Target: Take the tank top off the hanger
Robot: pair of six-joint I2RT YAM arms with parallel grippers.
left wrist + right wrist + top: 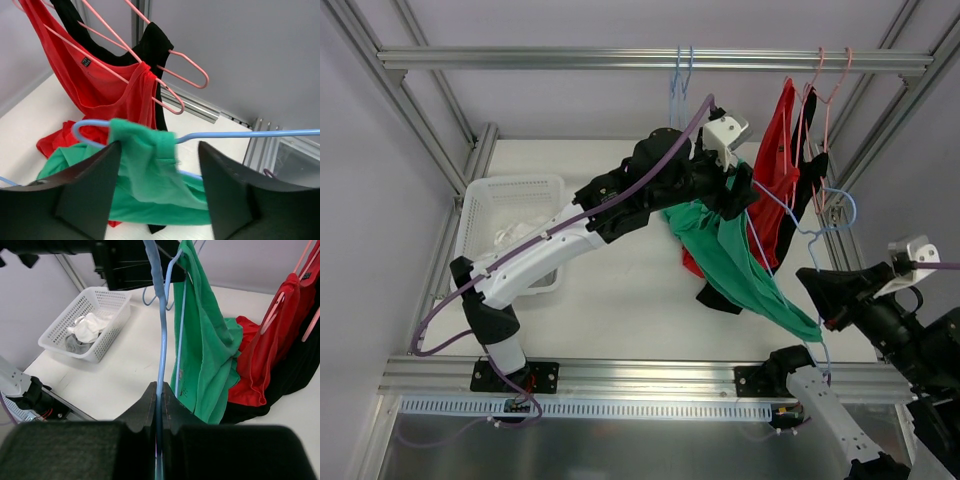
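Green tank top [740, 265] hangs from the blue hanger [798, 224] in the top view, and its lower part falls below the hanger toward the bench [620, 290]. The left end effector [738, 190] is at the upper left end of the hanger, where the green cloth is gathered. The right end effector [823, 300] is at the lower right end of the hanger. A red tank top [782, 140] and a black garment [815, 170] hang on pink hangers [820, 90] just behind the blue hanger. A white basket [515, 180] stands well apart from the hanger, to its left.

In the left wrist view, the fingers [90, 190] of the left end effector [159, 147] are apart. Between them a strap of the green tank top [145, 170] lies folded over the curved end of the blue hanger [240, 134]. I cannot tell if the fingers touch the cloth. The red tank top [95, 85] is just behind this end of the hanger.

In the right wrist view, the right end effector [159, 395] is closed on the wire of the blue hanger [161, 330], which goes up from it. The green tank top [205, 340] hangs just beside the wire, on its right. The white basket [112, 290] is to the left of the hanger and holds a white cloth [90, 325].
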